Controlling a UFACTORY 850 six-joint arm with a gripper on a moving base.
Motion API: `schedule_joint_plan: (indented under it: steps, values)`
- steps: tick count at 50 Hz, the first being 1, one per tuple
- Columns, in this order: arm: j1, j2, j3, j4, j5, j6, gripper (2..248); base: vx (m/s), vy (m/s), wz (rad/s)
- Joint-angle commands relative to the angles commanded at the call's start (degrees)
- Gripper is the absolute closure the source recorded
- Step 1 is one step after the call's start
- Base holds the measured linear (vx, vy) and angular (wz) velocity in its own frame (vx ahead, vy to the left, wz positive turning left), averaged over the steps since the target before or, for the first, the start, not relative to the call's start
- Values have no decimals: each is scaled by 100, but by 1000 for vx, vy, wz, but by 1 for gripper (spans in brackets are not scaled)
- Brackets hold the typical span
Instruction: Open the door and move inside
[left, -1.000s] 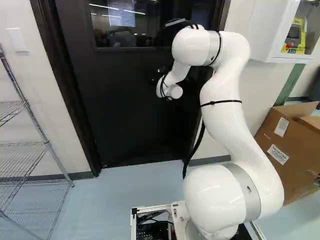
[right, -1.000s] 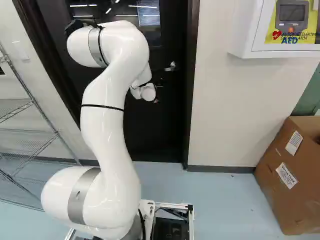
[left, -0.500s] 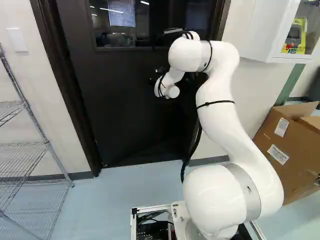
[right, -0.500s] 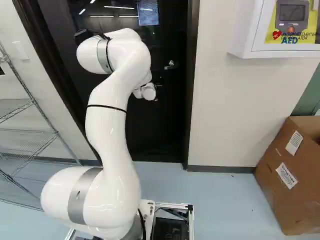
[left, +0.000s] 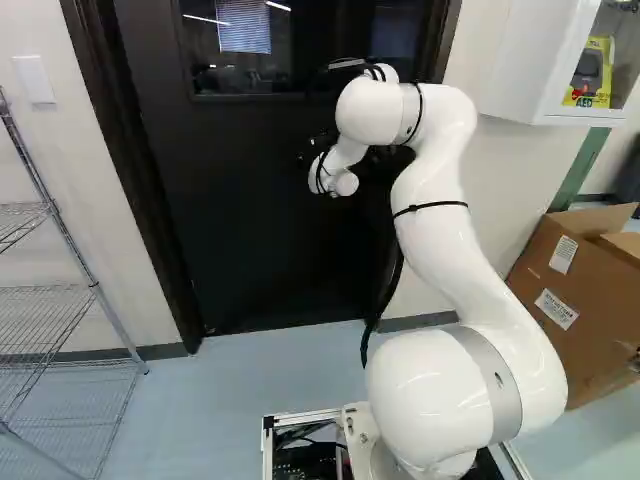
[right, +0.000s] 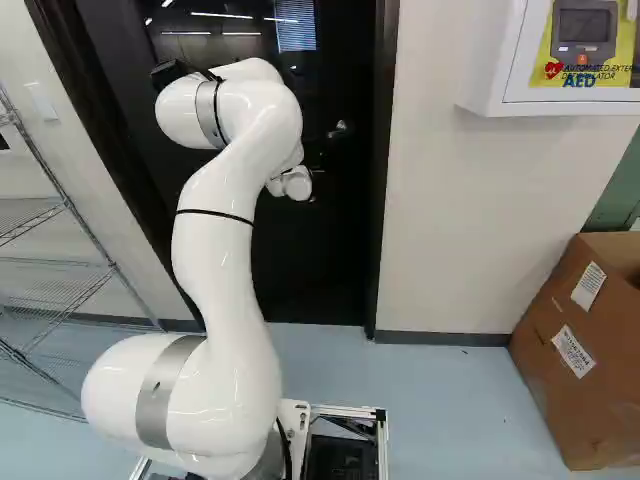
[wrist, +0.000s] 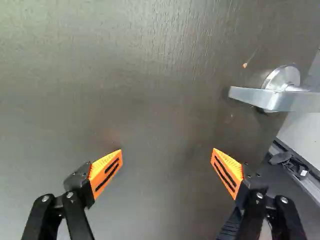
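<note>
Facing a dark door (left: 250, 230), grabbing nothing

So the arm (left: 435, 220) reaches up toward the door, with the black gripper (left: 316, 148) close to the panel. The fingers (wrist: 106, 172) are spread really wide, orange pads well apart, and there's zip between them. Mostly door surface ahead in the wrist view.

The silver lever handle (wrist: 272, 99) is on the door, ahead of the fingers and off past the outside of one of them, so neither has hold of it. In the right base view it's just right of the arm's upper end. Door sits in its dark frame; can't tell if it's latched.

Around it: wire shelving (left: 101, 292) at the left of the left base view, then a white wall cabinet (right: 490, 80) above an open cardboard box (right: 550, 390) over on the right.
</note>
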Motion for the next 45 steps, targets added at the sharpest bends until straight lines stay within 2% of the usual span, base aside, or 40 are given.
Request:
schedule_joint_plan:
  steps: [34,45]
  values:
    - [0,3,5,0,0,0,3,0,0,0]
    - [-33,174,247,0,0,0,3,0,0,0]
